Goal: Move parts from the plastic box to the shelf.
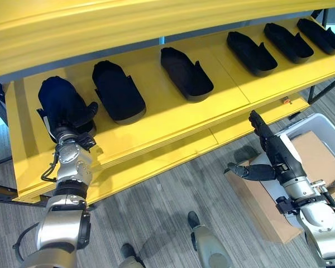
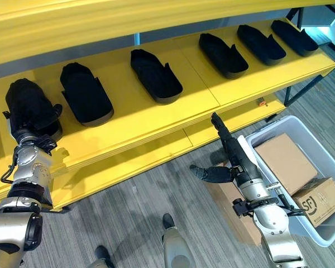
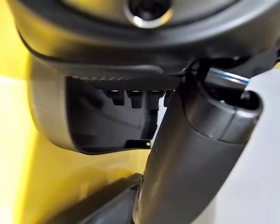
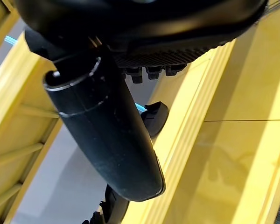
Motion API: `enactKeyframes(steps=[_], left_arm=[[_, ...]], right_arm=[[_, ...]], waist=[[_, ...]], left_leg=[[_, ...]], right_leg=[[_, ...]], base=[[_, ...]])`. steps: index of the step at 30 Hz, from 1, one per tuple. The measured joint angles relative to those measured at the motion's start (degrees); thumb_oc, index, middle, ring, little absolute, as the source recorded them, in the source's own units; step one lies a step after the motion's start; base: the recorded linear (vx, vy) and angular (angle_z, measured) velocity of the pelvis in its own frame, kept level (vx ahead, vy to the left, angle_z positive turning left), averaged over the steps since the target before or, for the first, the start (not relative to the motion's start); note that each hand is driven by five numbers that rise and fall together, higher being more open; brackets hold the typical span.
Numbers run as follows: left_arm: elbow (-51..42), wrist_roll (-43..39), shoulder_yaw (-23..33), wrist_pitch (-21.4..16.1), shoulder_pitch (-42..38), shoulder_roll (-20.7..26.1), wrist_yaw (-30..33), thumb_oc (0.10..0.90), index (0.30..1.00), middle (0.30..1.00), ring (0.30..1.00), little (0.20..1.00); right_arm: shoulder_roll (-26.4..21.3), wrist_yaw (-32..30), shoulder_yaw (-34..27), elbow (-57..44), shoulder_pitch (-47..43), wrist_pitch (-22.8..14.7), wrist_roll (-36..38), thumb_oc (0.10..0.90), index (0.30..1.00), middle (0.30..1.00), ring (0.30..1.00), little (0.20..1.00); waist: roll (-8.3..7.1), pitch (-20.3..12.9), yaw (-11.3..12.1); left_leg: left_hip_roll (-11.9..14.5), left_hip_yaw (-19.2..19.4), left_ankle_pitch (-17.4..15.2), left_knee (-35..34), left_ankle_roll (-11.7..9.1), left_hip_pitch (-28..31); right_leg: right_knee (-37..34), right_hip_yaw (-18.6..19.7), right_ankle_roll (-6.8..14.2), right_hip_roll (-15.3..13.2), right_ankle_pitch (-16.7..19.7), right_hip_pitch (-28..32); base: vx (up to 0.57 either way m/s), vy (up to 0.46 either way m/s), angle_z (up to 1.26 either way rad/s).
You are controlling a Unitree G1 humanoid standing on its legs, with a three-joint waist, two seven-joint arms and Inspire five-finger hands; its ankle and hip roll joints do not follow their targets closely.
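Observation:
Several black shoe-shaped parts lie in a row on the yellow shelf [image 1: 173, 120], among them one [image 1: 118, 90] near the left end and one [image 2: 155, 75] in the middle. At the far left end my left hand [image 1: 72, 117] is held open over another black part [image 1: 56, 95], thumb along its side. The left wrist view shows that part's hollow shell [image 3: 107, 130] just past the thumb [image 3: 196, 154]. My right hand [image 2: 234, 153] hovers below the shelf's front edge with straight fingers, thumb spread and nothing in it. It is just left of the grey plastic box [image 2: 322, 235].
The plastic box [image 1: 324, 120] stands on the floor at the right and holds cardboard boxes [image 2: 285, 159]. Another cardboard box [image 1: 257, 206] stands on the floor under my right hand. A lower yellow shelf board [image 1: 173, 159] juts out beneath the top one.

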Motion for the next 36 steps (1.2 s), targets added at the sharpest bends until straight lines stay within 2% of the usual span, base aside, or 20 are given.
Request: enactKeyframes(steps=[10, 14, 23, 36], left_arm=[[1.6, 0.0, 0.2, 0.0, -1.7, 0.9, -0.3, 0.900, 1.000, 1.000, 1.000, 1.000], [1.6, -0.2, 2.4, 0.0, -1.7, 1.1, -0.3, 0.900, 1.000, 1.000, 1.000, 1.000], [1.5, -2.3, 4.7, -0.2, -1.8, 1.4, -0.3, 0.900, 1.000, 1.000, 1.000, 1.000], [1.6, -2.2, 4.7, 0.1, -1.2, 1.8, -0.3, 0.900, 1.000, 1.000, 1.000, 1.000]], right_arm=[[0.0, 0.0, 0.0, 0.0, 0.1, 0.0, 0.2, 0.900, 1.000, 1.000, 1.000, 1.000], [0.0, 0.0, 0.0, 0.0, 0.1, 0.0, 0.2, 0.900, 1.000, 1.000, 1.000, 1.000], [-0.7, 0.2, 0.0, 0.0, 0.1, 0.0, 0.2, 0.900, 1.000, 1.000, 1.000, 1.000], [-1.9, 0.8, 0.0, 0.0, 0.0, 0.0, 0.2, 0.900, 1.000, 1.000, 1.000, 1.000]], waist=[[-0.36, 0.5, -0.1], [-0.38, 0.6, -0.2], [-0.14, 1.9, 0.7], [-0.12, 2.1, 1.5]], left_leg=[[0.7, -0.1, -1.2, 2.3, 0.0, -1.0], [0.8, 0.0, -1.4, 2.8, 0.0, -1.6], [0.8, -0.2, -1.4, 3.4, 0.0, -1.6], [0.8, -1.5, -1.4, 4.7, 0.0, -2.6]], right_leg=[[-0.1, 0.2, 0.0, 0.1, 0.0, -0.4], [0.3, 0.4, 0.0, 0.2, 0.0, -0.9], [1.5, 0.5, 0.0, 0.2, 0.0, -1.0], [2.0, -0.2, 0.0, 0.0, -0.1, -1.0]], base=[[-0.01, 0.007, -0.01], [0.00, 0.000, 0.00], [0.00, 0.001, 0.00], [0.00, 0.004, 0.03]])
